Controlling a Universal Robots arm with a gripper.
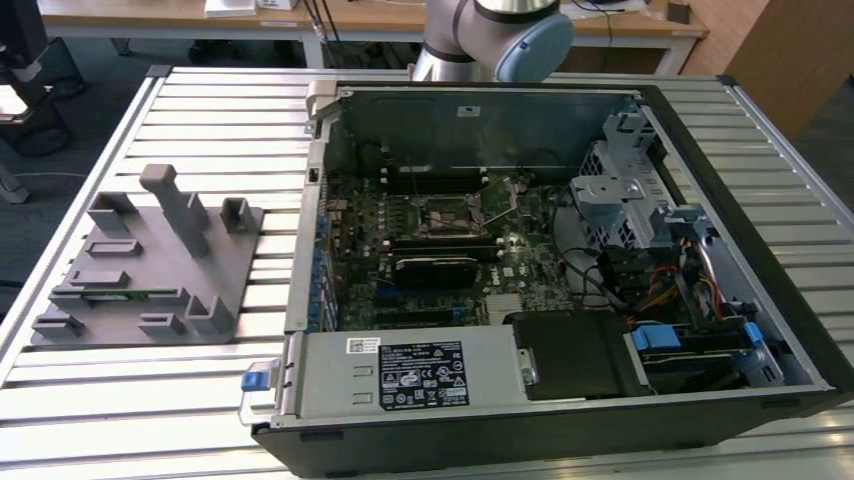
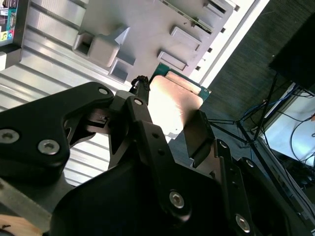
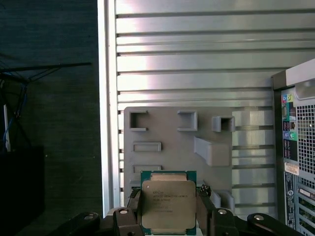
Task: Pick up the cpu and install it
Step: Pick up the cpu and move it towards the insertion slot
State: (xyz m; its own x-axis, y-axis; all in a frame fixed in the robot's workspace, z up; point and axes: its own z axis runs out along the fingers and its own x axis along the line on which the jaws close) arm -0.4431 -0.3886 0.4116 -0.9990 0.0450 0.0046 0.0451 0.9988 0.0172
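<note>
- Where the exterior view takes in the slatted worktop (image 1: pixel 214 400), the open case (image 1: pixel 747 330) fills its middle and the exterior view's right side. The socket (image 1: pixel 447 215) sits in the board, and the grey holder (image 1: pixel 147 270) lies by the edge on the exterior view's left. The arm (image 1: pixel 494 35) rises at the far edge.
- In the first wrist view the cpu (image 3: pixel 168 206) sits lid-up in the hand (image 3: pixel 168 211), whose black fingers (image 3: pixel 133 211) are clamped on two opposite edges. It hangs above the holder (image 3: pixel 177 147), apart from it by my reading, near the worktop's edge (image 3: pixel 110 123).
- In the second wrist view the hand (image 2: pixel 170 115) shows the same grip from behind. A pad (image 2: pixel 197 132) presses one edge of the cpu (image 2: pixel 174 105), the pale lid glares in the light, and a green rim shows at the far corner.
- Judged from this, the chip is light, thin and stiff. Its smooth lid is likely slippery and its underside is easily damaged. The bare edges are the place to hold it, level and with modest force, as the hand has it.
</note>
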